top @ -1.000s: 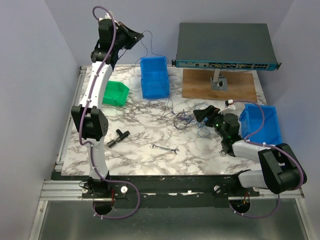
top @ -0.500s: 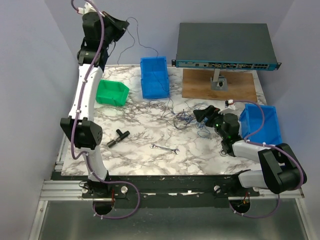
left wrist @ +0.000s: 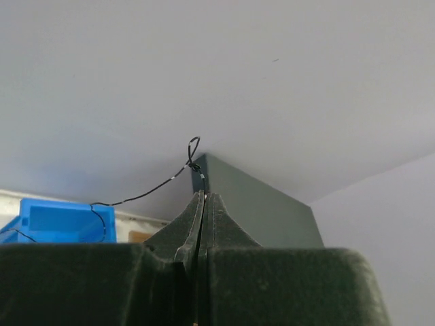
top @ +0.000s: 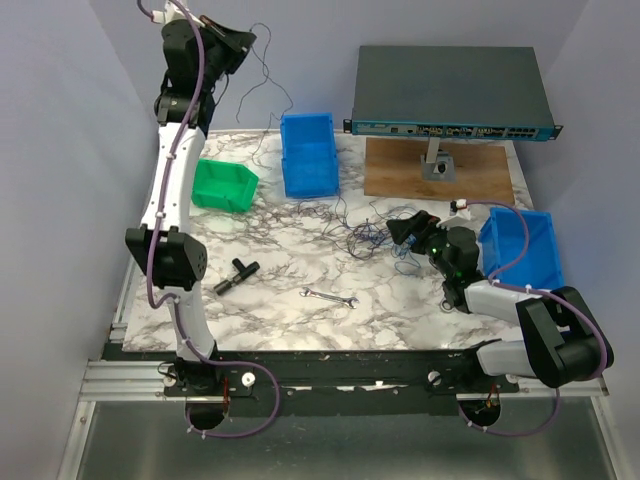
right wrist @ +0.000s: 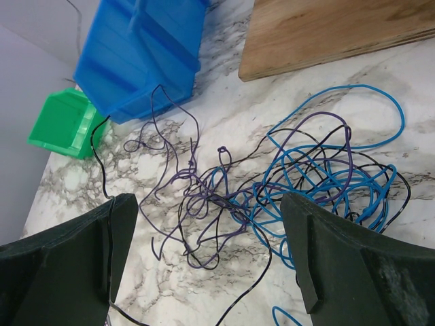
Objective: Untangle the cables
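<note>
The cables (top: 368,237) lie as a tangle of thin blue, purple and black wires on the marble table (top: 280,320), right of centre. My left gripper (top: 240,38) is raised high at the back left, shut on one black cable (top: 262,78) that hangs down loose to the left of the back blue bin. In the left wrist view the fingertips (left wrist: 202,200) are pressed together with the black cable (left wrist: 139,196) coming out between them. My right gripper (top: 400,232) is open, low at the tangle's right edge. In the right wrist view it (right wrist: 211,261) straddles the purple and black strands (right wrist: 197,193), with blue loops (right wrist: 326,170) to the right.
A blue bin (top: 308,152) and a green bin (top: 225,186) stand at the back left. Another blue bin (top: 525,245) is at the right. A grey network switch (top: 450,90) sits over a wooden board (top: 440,172). A silver wrench (top: 330,297) and a black fitting (top: 236,273) lie in front.
My left arm has swung up and to the left, lifting the black cable higher; most of that move came early. The right arm and the tangle have not moved.
</note>
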You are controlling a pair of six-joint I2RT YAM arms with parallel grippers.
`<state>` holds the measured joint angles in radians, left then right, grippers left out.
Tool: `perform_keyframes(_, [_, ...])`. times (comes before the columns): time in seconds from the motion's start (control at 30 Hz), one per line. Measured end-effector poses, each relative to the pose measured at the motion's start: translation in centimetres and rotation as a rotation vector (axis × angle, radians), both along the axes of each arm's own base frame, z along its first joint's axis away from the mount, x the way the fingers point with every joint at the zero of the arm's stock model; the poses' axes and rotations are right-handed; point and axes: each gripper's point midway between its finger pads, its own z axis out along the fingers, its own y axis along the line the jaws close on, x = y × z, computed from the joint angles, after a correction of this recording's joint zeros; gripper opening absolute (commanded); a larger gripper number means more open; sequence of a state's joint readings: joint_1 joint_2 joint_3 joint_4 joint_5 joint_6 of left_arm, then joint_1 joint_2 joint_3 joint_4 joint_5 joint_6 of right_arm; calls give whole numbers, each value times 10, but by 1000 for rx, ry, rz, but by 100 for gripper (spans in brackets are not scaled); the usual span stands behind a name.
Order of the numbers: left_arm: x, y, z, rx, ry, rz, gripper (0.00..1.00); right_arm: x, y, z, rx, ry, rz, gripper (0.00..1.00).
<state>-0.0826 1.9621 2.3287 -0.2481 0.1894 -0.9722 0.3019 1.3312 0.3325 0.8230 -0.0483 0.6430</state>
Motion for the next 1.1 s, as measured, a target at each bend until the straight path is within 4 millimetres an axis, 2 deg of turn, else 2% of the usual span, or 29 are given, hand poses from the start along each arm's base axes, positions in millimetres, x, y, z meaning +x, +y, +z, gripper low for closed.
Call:
perform_keyframes(0.1, [24, -10, -40, 3, 74, -20, 0, 0, 0, 0, 0, 0, 0, 95])
perform_keyframes(0.2, [39, -21, -76, 7, 146, -43, 0, 0, 0, 0, 0, 0, 0, 95])
perform_keyframes(0.27, [40, -26, -85, 10, 170, -51, 0, 0, 0, 0, 0, -1, 0, 95])
perform_keyframes(0.33, [39, -28, -85, 18, 169, -53, 0, -1, 0, 1, 1, -2, 0, 95])
perform_keyframes(0.43, [29, -25, -71, 39, 140, -34, 0, -1, 0, 1, 1, -2, 0, 95])
perform_keyframes(0.53, [11, -18, -43, 59, 87, 2, 0, -1, 0, 0, 1, -2, 0, 95])
perform_keyframes(0.77, [-49, 3, 58, 66, -138, 82, 0, -1, 0, 0, 1, -1, 0, 95])
perform_keyframes(0.87, [-65, 4, 86, 54, -212, 85, 0, -1, 0, 0, 1, -1, 0, 95])
perform_keyframes(1.0, [-66, -4, 97, 49, -251, 65, 0, -1, 0, 1, 2, -5, 0, 95])
perform_keyframes(1.1, [-53, -23, 95, 50, -265, 16, 0, -1, 0, 2, 2, -5, 0, 95])
